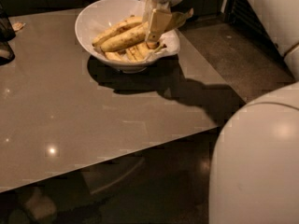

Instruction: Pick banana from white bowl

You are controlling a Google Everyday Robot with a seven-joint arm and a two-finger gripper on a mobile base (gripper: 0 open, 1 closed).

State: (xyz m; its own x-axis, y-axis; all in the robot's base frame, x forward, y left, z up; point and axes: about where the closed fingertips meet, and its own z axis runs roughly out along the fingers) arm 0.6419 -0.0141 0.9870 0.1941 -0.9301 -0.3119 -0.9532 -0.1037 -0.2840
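Gripper, grasp unclear, sits in white bowl at banana on glossy grey table, dark floor beyond.

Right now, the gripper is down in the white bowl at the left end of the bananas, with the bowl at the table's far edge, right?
Wrong side. The camera view shows the gripper down in the white bowl at the right end of the banana, not the left. The bowl is at the far edge of the table.
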